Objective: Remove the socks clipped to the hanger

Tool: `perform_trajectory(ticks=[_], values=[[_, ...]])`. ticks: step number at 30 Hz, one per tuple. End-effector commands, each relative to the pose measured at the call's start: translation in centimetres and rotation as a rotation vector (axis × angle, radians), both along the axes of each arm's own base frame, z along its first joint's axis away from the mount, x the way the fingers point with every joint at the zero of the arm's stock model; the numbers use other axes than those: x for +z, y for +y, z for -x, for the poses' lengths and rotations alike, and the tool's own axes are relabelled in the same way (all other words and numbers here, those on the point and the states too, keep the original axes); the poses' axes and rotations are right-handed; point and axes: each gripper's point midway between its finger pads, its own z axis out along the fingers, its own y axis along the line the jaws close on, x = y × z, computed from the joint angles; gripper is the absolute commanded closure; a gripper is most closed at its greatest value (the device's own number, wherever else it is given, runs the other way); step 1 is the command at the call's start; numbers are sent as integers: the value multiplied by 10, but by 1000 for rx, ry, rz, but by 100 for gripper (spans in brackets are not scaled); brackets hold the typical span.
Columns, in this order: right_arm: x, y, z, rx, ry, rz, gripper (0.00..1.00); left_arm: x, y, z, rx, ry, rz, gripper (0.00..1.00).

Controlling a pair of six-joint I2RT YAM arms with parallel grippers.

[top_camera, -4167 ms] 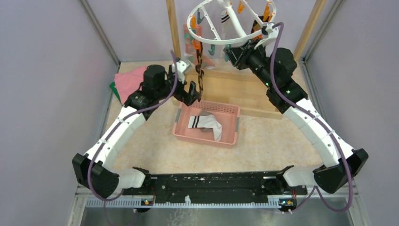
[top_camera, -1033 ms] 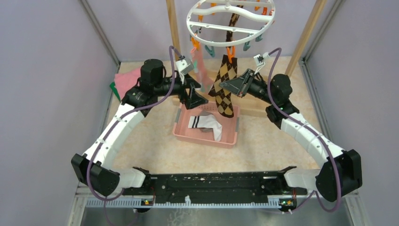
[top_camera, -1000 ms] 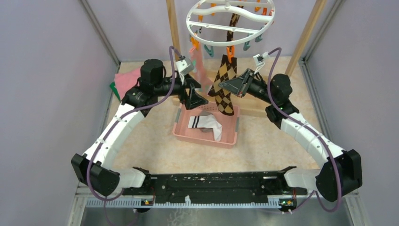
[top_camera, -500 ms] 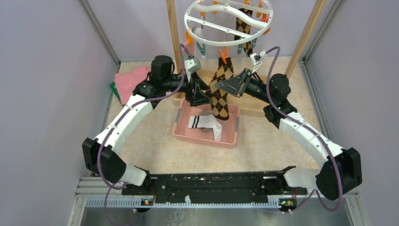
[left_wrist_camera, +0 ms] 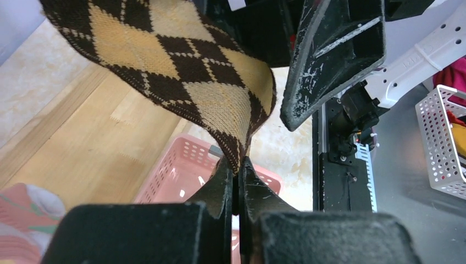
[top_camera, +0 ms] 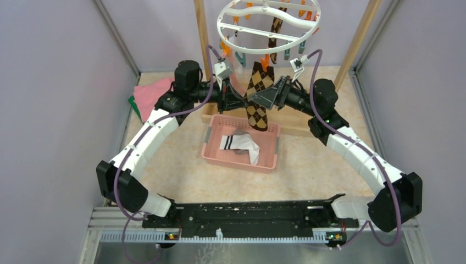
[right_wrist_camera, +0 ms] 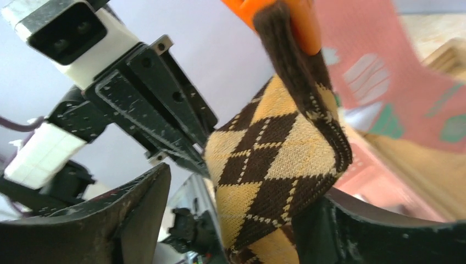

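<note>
Top external: the white ring hanger (top_camera: pixel 269 28) hangs between two wooden posts (top_camera: pixel 201 33) at the far side of the table (top_camera: pixel 181 170). A brown-and-tan argyle sock (top_camera: pixel 257 104) hangs from an orange clip (top_camera: pixel 265 59) on the ring's near side, with its toe above the far rim of the pink basket (top_camera: pixel 236 165). The left gripper (top_camera: pixel 243 100) meets the sock from the left and the right gripper (top_camera: pixel 269 94) from the right, both at mid-sock. A grey-white striped-cuff sock (top_camera: pixel 242 144) lies in the basket. Left wrist: the left gripper (left_wrist_camera: pixel 237 165) has its jaws pressed together, pinching the lower edge of the argyle sock (left_wrist_camera: pixel 181 66). One finger (left_wrist_camera: pixel 335 55) of the right gripper stands just beside the sock on its right. The basket (left_wrist_camera: pixel 176 176) is below. Right wrist: the right gripper (right_wrist_camera: pixel 247 192) has its jaws spread wide, and the argyle sock (right_wrist_camera: pixel 275 165) hangs between them, lying against the right-hand one. The orange clip (right_wrist_camera: pixel 286 16) bites the brown cuff at the top. The left gripper (right_wrist_camera: pixel 192 157) sits at the sock's left edge. A pink sock (right_wrist_camera: pixel 395 82) with teal patches hangs behind.
</note>
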Motion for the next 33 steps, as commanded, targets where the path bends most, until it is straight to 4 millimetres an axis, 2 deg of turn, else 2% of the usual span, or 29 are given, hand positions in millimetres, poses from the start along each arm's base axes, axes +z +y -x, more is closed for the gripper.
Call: perform_trajectory(ticks=[1, 5, 15, 25, 29, 31, 33], values=[[22, -11, -17, -138, -121, 104, 17, 15, 2, 3, 11, -81, 23, 100], [43, -27, -35, -281, -191, 156, 3, 3, 4, 8, 20, -53, 4, 100], [84, -21, -57, -318, -281, 122, 8, 0, 4, 18, 11, -40, -5, 100], [104, -17, -72, -349, -302, 55, 22, 3, 4, 22, 10, -39, -7, 100], [112, -17, -73, -355, -313, 32, 32, -2, 3, 22, 17, -21, -19, 100], [116, -18, -73, -367, -323, 13, 39, -6, 4, 21, 23, -9, -28, 100], [120, -21, -72, -377, -332, -13, 51, -8, 4, 19, 32, -4, -31, 100]])
